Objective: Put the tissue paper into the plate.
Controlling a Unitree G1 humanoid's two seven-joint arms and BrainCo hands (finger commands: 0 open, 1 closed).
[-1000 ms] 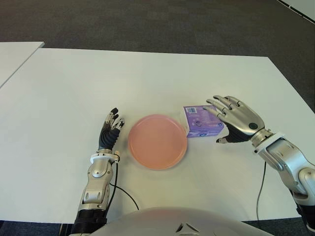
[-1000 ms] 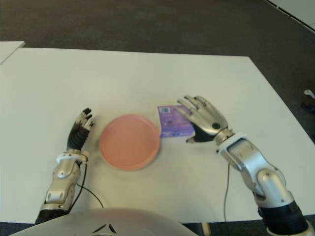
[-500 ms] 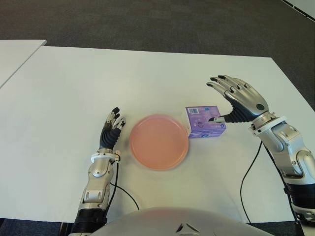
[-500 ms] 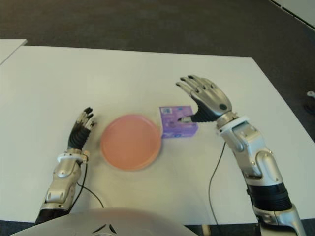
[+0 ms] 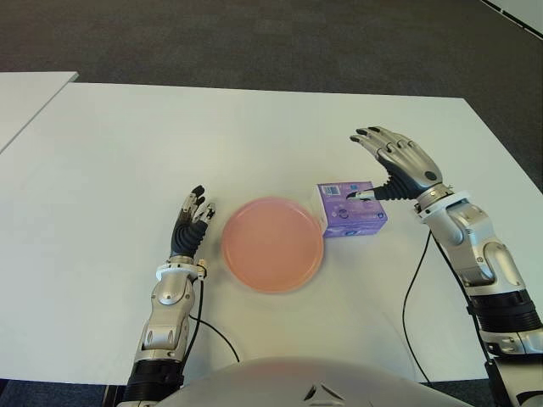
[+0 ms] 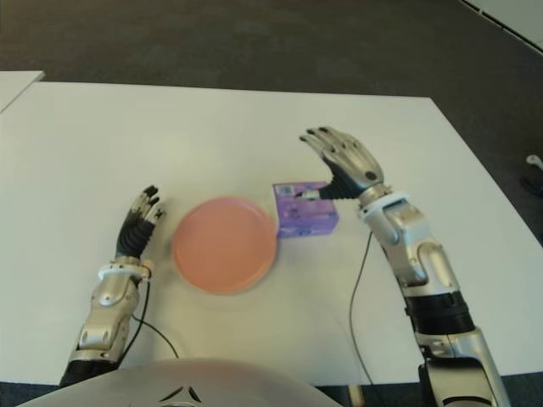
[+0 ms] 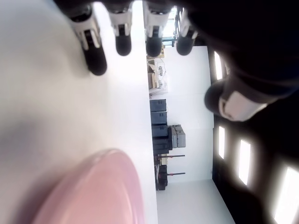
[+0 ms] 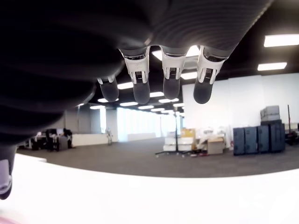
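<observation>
A purple tissue pack (image 5: 350, 209) lies on the white table (image 5: 254, 127), just right of the pink plate (image 5: 271, 244) and touching its rim or nearly so. My right hand (image 5: 373, 165) hovers over the pack's right end, open, its fingers (image 8: 171, 74) spread and holding nothing. Its thumb tip (image 5: 361, 195) is at the pack's top face; I cannot tell if it touches. My left hand (image 5: 192, 219) shows beside the plate on its left, open, with fingers (image 7: 122, 32) straight. The plate's rim (image 7: 98, 186) also appears in the left wrist view.
A second white table (image 5: 21, 97) stands at the far left, with dark carpet (image 5: 280, 38) beyond the far edge. Thin black cables (image 5: 414, 288) trail from both wrists across the near part of the table.
My right hand rose higher above the table beside the pack and swung back and up over the pack's right end. The pack, the plate and my left hand kept their places.
</observation>
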